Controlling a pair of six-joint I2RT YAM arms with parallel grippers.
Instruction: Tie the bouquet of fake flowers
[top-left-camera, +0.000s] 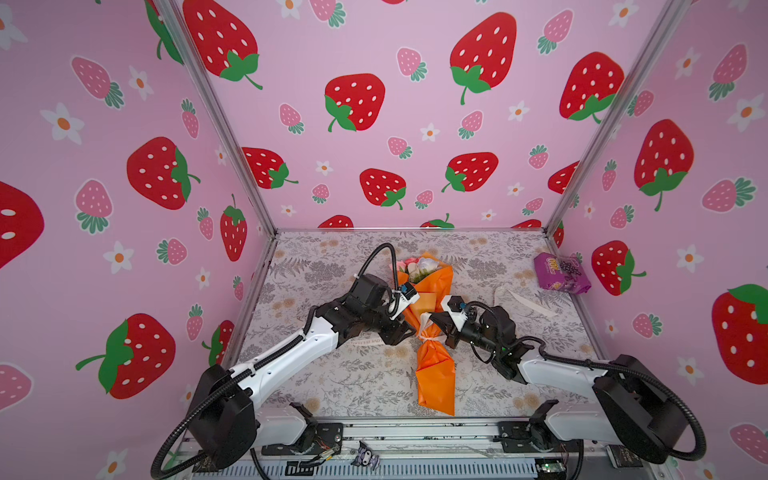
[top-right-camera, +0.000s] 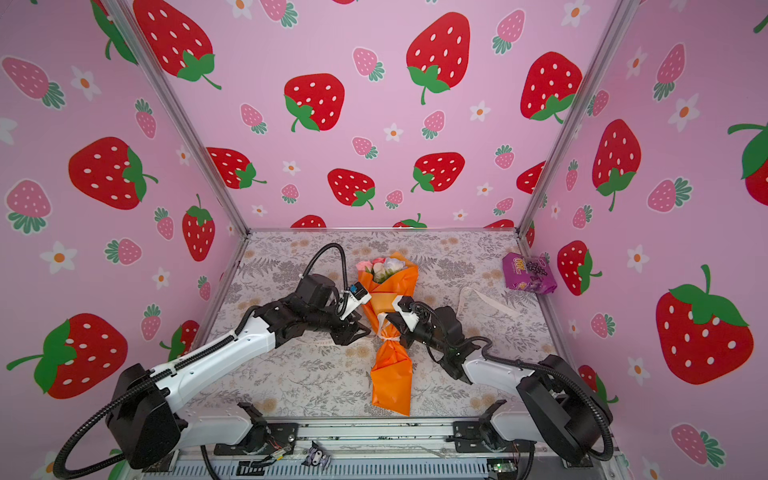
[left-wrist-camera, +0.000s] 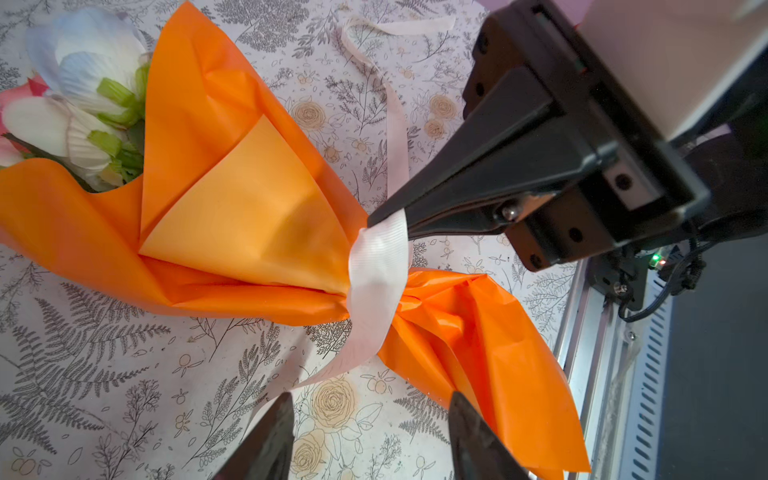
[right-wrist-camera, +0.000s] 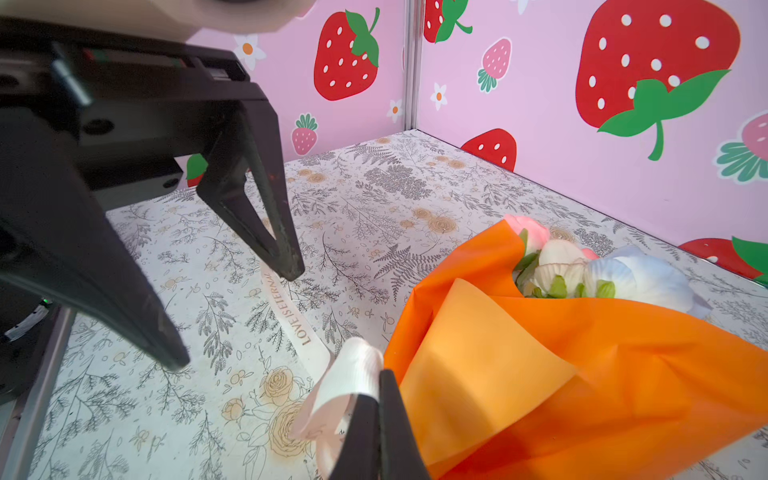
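The right gripper (left-wrist-camera: 376, 218) is closed, and its jaws pinch the cream ribbon (left-wrist-camera: 376, 274) exactly where the ribbon wraps the bouquet of fake flowers (top-left-camera: 436, 374). The left gripper (right-wrist-camera: 232, 316) has its jaws well apart and holds nothing. It is just beside the ribbon on the opposite side, over the ribbon's loose printed end. The bouquet lies flat on the floral table (top-left-camera: 332, 374) between the 2 grippers. Its glossy orange paper is squeezed narrow at the ribbon and flares on both sides of it. White, pink and pale lilac blooms show at the wider end.
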